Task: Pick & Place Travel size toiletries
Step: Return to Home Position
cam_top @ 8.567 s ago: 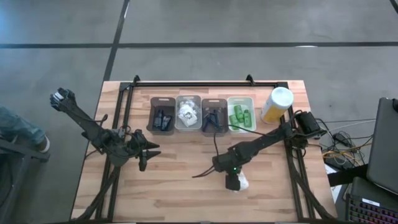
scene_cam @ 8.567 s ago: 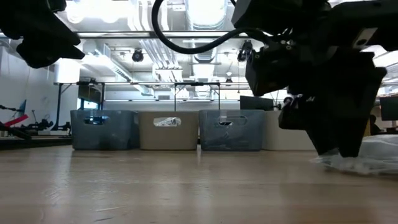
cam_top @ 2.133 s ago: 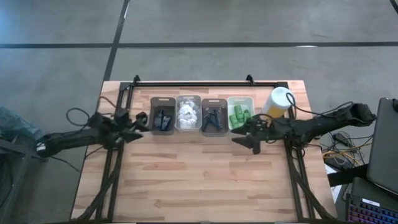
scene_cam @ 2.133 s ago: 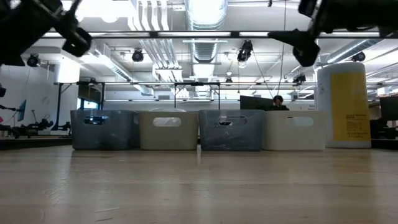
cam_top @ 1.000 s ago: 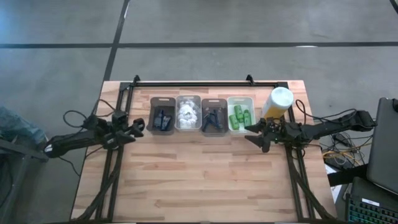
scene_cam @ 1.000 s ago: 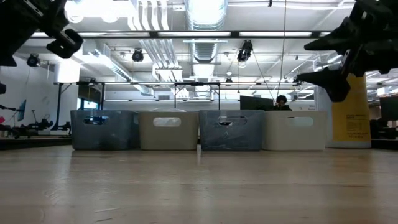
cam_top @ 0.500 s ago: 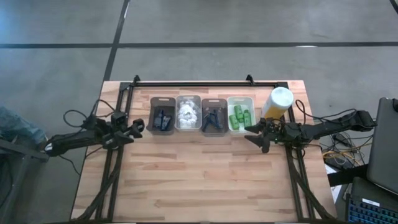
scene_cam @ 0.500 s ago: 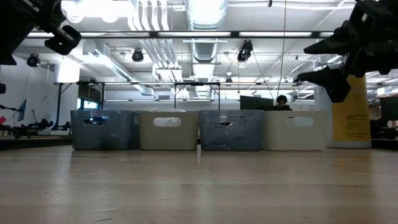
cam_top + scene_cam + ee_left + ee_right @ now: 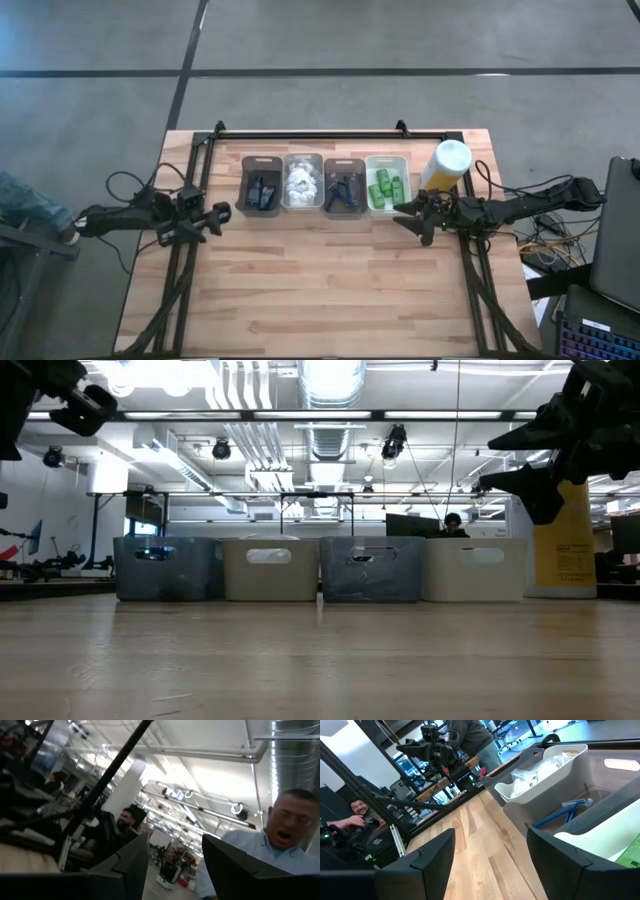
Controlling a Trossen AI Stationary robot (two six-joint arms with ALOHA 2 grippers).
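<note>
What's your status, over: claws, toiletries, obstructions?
Left claw open, empty, far left. Right claw open, empty, beside yellow bottle. Toiletries in bins. Nothing blocking.

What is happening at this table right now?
Nothing is being handled. The left gripper and the right gripper are both open and empty, raised at the two sides of the table. The black tubes, white packets, razors and green bottles lie sorted in the four bins near the far edge.

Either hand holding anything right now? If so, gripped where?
Nothing is held. The left hand, left of the grey bin, and the right hand, beside the yellow bottle, are both open and empty.
</note>
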